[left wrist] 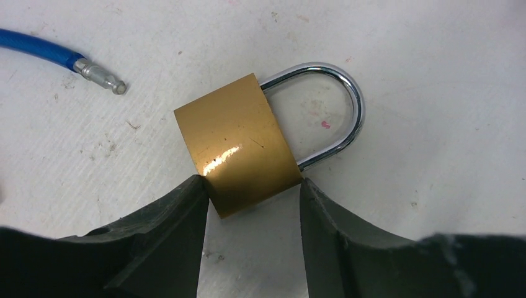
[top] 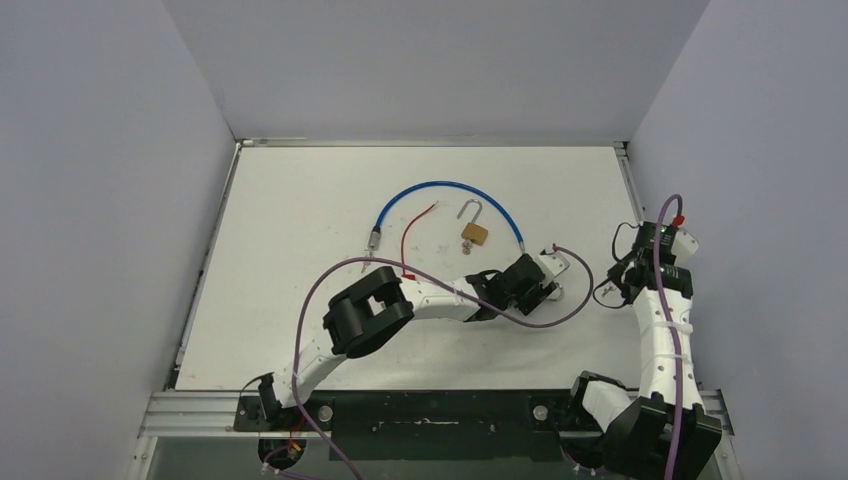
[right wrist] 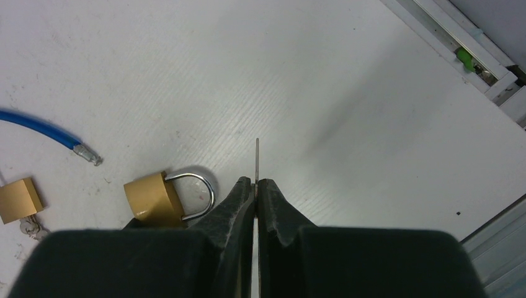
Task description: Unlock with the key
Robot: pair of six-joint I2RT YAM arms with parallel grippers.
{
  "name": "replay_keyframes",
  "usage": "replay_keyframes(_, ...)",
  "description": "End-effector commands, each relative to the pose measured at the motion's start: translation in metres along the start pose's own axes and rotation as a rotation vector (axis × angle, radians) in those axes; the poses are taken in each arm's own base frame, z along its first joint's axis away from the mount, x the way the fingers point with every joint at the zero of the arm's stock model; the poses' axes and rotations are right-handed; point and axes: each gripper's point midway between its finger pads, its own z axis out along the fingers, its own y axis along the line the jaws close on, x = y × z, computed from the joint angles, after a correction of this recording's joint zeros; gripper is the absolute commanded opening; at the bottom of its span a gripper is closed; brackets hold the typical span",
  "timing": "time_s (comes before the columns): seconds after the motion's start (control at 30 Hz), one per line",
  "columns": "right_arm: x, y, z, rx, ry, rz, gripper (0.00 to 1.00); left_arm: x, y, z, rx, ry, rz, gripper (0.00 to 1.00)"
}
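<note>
Starting at your left gripper (left wrist: 252, 183), you see its 2 fingers (left wrist: 186, 217) pressed against the lower end of the brass padlock (left wrist: 236, 139), 1 at each side, so the jaws are clamped on the body. The padlock lies flat on the white table (left wrist: 434, 74). Both legs of its steel shackle (left wrist: 347, 105) meet the body, and the loop points away from the gripper. Off the padlock's far corner, apart from it, lies the metal tip of the blue cable (left wrist: 37, 48).

Your right gripper (right wrist: 256, 183) has its fingers pressed together on the key (right wrist: 257, 158). You see the key edge-on as a thin blade poking out past the fingertips, to the right of the shackle and not touching the padlock.

Farther left in the right wrist view sits the other padlock (right wrist: 18, 198), with small keys (right wrist: 28, 228) just beside it. From the top camera its shackle stands open.
</note>
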Motion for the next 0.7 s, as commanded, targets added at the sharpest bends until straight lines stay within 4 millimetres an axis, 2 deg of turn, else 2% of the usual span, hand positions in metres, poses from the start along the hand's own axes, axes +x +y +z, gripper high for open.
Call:
replay_keyframes(0.0, -0.007, 0.006, -0.001, -0.037, -0.029, 0.008, 0.00, 0.024, 0.022, -0.003, -0.124, 0.079, -0.074, 0.36)
replay_keyframes(0.13, -0.007, 0.008, -0.001, -0.047, -0.030, 0.006, 0.00, 0.049, 0.057, -0.021, -0.291, 0.163, -0.313, 0.36)
replay_keyframes(0.2, -0.006, 0.008, 0.000, -0.049, -0.023, 0.005, 0.00, 0.055, 0.065, -0.030, -0.311, 0.173, -0.421, 0.36)
replay_keyframes(0.3, -0.005, 0.009, 0.001, -0.056, -0.019, 0.001, 0.00, 0.070, 0.084, -0.050, -0.430, 0.218, -0.569, 0.30)
replay_keyframes(0.37, -0.004, 0.010, 0.002, -0.060, -0.016, 0.001, 0.00, 0.077, 0.098, -0.065, -0.539, 0.242, -0.615, 0.28)
replay_keyframes(0.47, -0.004, 0.016, 0.000, -0.092, -0.013, -0.011, 0.00, 0.084, 0.105, -0.084, -0.609, 0.263, -0.677, 0.33)
replay_keyframes(0.57, -0.002, 0.035, -0.006, -0.202, -0.015, -0.055, 0.00, 0.074, 0.099, -0.089, -0.523, 0.234, -0.709, 0.49)
replay_keyframes(0.67, 0.007, 0.061, -0.015, -0.355, 0.001, -0.127, 0.00, 0.037, 0.087, -0.079, -0.285, 0.140, -0.675, 0.67)
